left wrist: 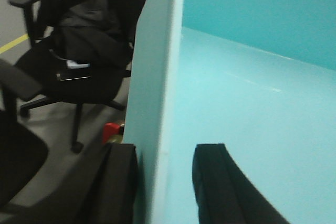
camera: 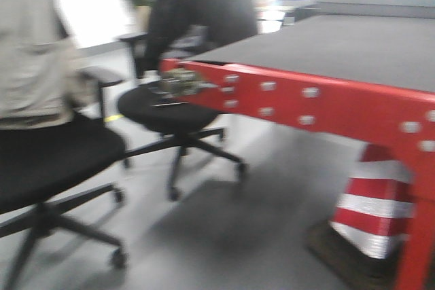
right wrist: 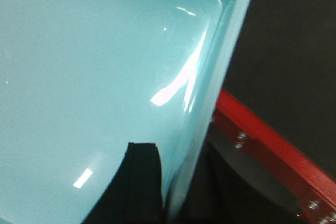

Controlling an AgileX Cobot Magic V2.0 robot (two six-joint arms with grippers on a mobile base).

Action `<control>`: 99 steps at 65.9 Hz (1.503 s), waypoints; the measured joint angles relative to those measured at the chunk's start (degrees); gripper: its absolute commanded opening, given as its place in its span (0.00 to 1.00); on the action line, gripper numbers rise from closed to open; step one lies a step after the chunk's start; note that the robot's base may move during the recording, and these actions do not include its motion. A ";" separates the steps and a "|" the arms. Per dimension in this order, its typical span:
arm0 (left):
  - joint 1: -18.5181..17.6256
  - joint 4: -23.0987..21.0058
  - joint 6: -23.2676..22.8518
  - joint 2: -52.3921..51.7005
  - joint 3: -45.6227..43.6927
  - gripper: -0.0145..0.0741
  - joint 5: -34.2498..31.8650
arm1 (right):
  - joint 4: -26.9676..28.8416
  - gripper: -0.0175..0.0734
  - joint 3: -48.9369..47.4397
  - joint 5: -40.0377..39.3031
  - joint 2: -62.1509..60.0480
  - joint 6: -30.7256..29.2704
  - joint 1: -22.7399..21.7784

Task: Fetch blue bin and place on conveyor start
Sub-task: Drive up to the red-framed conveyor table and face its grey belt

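My worktop is the conveyor start (camera: pixel 353 49), a flat dark grey belt with a red, bolted front edge. Its red leg (camera: pixel 418 249) stands on the grey floor (camera: pixel 238 236). Directly on that floor I see a black office chair (camera: pixel 170 110) by the belt's corner, a second chair (camera: pixel 47 161) nearer my camera, and a red-and-white cone (camera: pixel 374 208) on a dark base, just beside the leg.

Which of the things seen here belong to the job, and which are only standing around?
Belong to the job:
- bin, gripped at its walls by the left gripper and the right gripper
- belt with the red edge

Only standing around:
- chair
- cone
- dark clothing on a chair
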 measured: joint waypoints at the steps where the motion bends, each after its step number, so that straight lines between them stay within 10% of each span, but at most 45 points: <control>1: 0.00 0.00 0.00 0.00 0.00 0.04 0.00 | 0.00 0.02 0.00 0.00 0.00 0.00 0.00; 99: 0.00 -0.11 0.00 0.00 0.00 0.04 -0.23 | 0.00 0.02 0.00 0.00 -0.11 0.00 -0.10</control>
